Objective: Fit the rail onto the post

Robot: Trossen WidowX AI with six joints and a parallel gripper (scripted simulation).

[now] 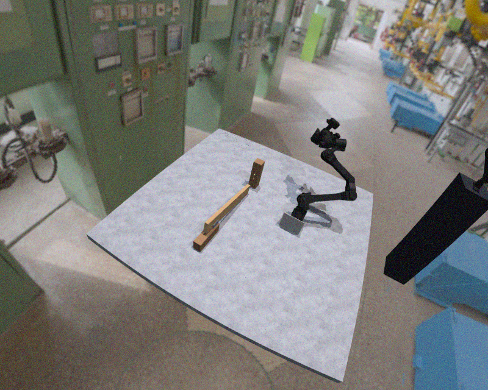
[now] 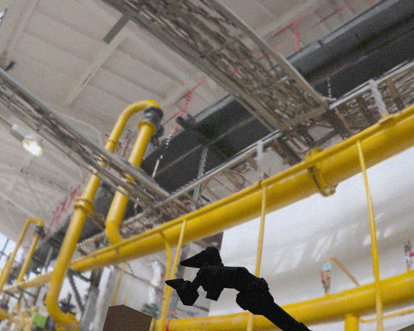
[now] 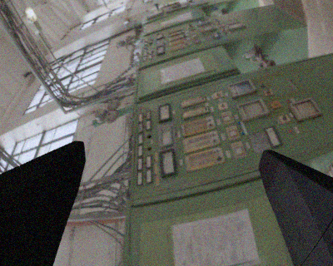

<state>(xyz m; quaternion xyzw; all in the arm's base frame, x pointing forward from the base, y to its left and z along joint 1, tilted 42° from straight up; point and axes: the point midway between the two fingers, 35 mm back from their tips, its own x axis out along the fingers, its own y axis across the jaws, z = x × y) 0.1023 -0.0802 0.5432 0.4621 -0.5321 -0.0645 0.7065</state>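
Note:
The long light wooden rail (image 1: 227,206) slants across the table. Its far end sits at the bracket on the low footboard block (image 1: 200,243). Its near end is low, just in front of the base of the short upright wooden post (image 1: 257,172). The pegs are too small to make out clearly, and the holes in the rail's end are hidden. My gripper (image 1: 322,130) (image 2: 174,272) (image 3: 176,156) is open and empty, raised high above the table to the right of the post. The wrist view shows both black fingers wide apart, with only background between them.
The arm's grey base plate (image 1: 291,223) is on the table (image 1: 278,285), to the right of the rail. A long black box (image 1: 437,228) shows beyond the table's right edge. A brown block (image 2: 126,319), which I cannot identify for certain, shows at the bottom of the exterior view.

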